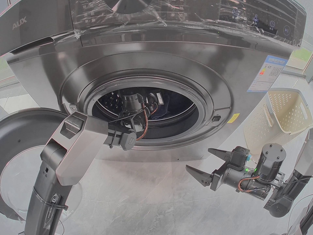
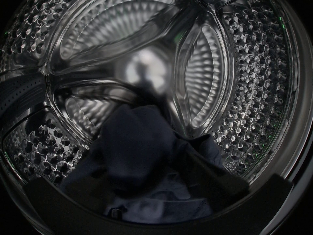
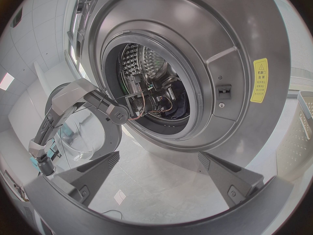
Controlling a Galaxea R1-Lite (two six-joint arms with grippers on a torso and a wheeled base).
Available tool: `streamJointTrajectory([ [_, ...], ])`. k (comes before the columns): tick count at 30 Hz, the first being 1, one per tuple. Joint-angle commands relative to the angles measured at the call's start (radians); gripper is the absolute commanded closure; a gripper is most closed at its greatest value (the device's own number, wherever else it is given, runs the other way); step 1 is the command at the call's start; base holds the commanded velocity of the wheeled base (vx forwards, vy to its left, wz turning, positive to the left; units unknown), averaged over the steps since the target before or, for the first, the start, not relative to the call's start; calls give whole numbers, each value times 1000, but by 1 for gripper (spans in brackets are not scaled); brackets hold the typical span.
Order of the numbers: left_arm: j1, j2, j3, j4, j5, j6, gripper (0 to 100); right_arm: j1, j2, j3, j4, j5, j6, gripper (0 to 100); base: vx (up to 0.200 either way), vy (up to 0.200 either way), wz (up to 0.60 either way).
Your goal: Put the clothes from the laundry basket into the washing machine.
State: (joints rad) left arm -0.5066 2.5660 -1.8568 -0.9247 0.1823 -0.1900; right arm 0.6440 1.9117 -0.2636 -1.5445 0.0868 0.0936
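The washing machine (image 1: 156, 59) stands in front of me with its round port open. My left arm goes in through the port, and the left gripper (image 1: 154, 102) is inside the drum, just above dark blue clothes (image 2: 143, 154) heaped on the drum floor. The same clothes (image 3: 180, 105) lie behind the left gripper (image 3: 165, 97) in the right wrist view. My right gripper (image 1: 199, 160) hangs open and empty above the floor, below and right of the port. The cream laundry basket (image 1: 287, 115) leans against the machine's right side, and small holes show on its visible wall.
The machine's door (image 1: 19, 141) is swung open at the left, behind my left arm. Grey tiled floor (image 1: 146, 193) lies free between the machine and my arms. The basket (image 3: 298, 137) is close to the right arm.
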Motion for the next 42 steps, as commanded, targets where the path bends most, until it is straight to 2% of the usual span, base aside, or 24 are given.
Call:
streamJointTrajectory([
  [1, -9, -46, 41, 1, 2, -2, 0, -1, 0, 1, 0, 1, 0, 0, 0, 0, 0],
  [4, -15, -142, 200, -10, -6, 3, 0, -3, 0, 6, 0, 1, 0, 0, 0, 0, 0],
  [9, -53, -311, 492, -34, -49, 1, 0, -9, -5, 15, 0, 1, 0, 0, 0, 0, 0],
  [14, -86, -392, 651, -114, -50, 18, 0, -1, -5, 17, 0, -1, 0, 0, 0, 0, 0],
  [19, -128, -481, 857, -198, -70, 75, 0, -12, -17, 44, 0, 2, 0, 0, 0, 0, 0],
  [22, -156, -513, 939, -243, -84, 80, 0, -14, -19, 55, 0, 4, 0, 0, 0, 0, 0],
  [24, -198, -563, 1073, -286, -115, 90, 0, -14, -46, 78, 1, 5, -3, 0, 0, 0, 0],
  [26, -221, -606, 1177, -312, -165, 123, 0, -14, -82, 109, 3, 5, -9, 0, 0, 0, 0],
  [27, -222, -609, 1185, -315, -169, 124, 0, -14, -85, 110, 1, 5, -9, 0, 0, 0, 0],
  [28, -237, -641, 1259, -347, -185, 136, 0, -15, -115, 130, 3, 5, -11, 0, 0, 0, 0],
  [32, -285, -701, 1375, -408, -179, 135, 0, -17, -172, 156, 3, 1, -12, 0, 0, 0, 0],
  [37, -286, -808, 1461, -430, -179, 138, 0, -17, -250, 215, 3, -6, -17, 0, 0, 0, 0],
  [40, -285, -880, 1527, -428, -179, 139, 0, -17, -303, 239, 4, -55, -20, 0, 0, 0, 0],
  [42, -283, -899, 1552, -430, -176, 142, 0, -17, -318, 242, 7, -67, -18, 0, 0, 0, 0],
])
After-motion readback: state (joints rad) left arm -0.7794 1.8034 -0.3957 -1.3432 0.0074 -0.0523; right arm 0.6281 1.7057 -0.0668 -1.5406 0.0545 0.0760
